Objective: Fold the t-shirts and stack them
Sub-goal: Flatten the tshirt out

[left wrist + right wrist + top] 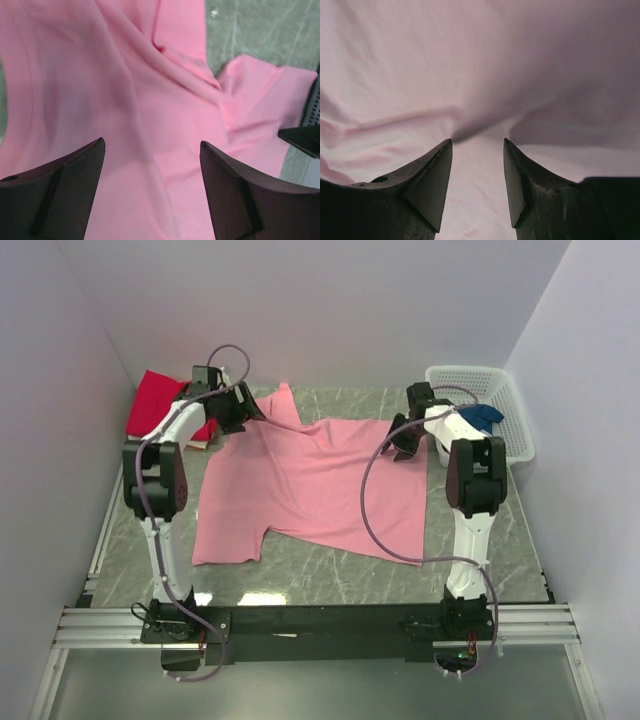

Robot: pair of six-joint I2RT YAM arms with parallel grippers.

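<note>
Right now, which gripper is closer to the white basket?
Right. The right gripper hangs beside the white basket, over the pink t-shirt. The left gripper is across the table, near the red t-shirt.

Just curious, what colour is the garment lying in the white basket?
Dark blue; the garment in the basket shows best from the top camera.

Top view bright & even, lit from overhead: white glare patch on the worktop near front edge, only soft shadows under the arms. Left wrist pic fairly sharp, folds of the pink t-shirt gently shaded; right wrist pic dimmer, washed-out, cloth soft-focus, right pincer near-black.
</note>
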